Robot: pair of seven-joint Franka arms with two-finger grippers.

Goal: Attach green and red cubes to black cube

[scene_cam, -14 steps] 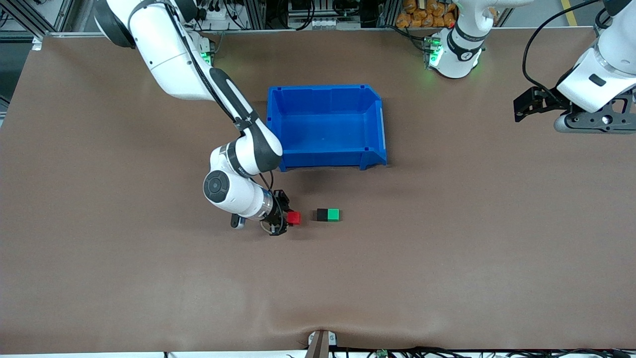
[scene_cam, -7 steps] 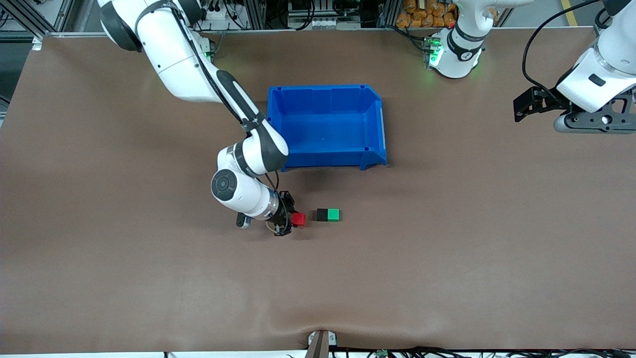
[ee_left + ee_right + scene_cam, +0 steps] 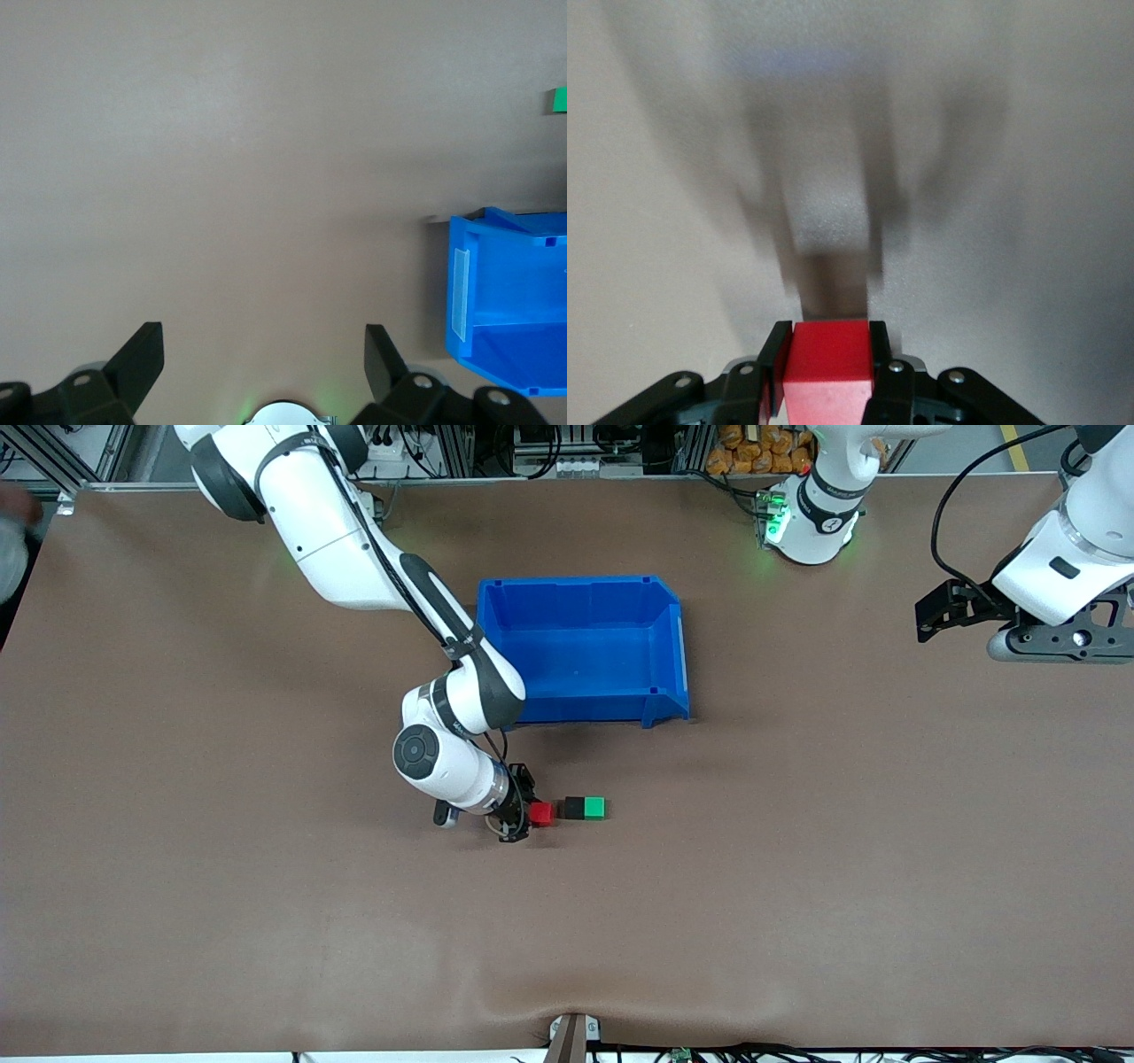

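While clamping red cube (image 3: 541, 813), right hand (image 3: 523, 815) beside black cube (image 3: 575, 808)

One red cube (image 3: 541, 813), one green cube (image 3: 594, 807), one black cube (image 3: 575, 808), one blue bin (image 3: 666, 651).

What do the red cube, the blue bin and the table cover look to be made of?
Red cube: probably plastic, though painted wood is possible; flat, even colour, crisp edges, matte faces.
Blue bin: likely moulded plastic with a slight sheen; thin walls, rim lip, uniform colour.
Table cover: seemingly a brown matte mat or fabric; it lies flat near the front edge.
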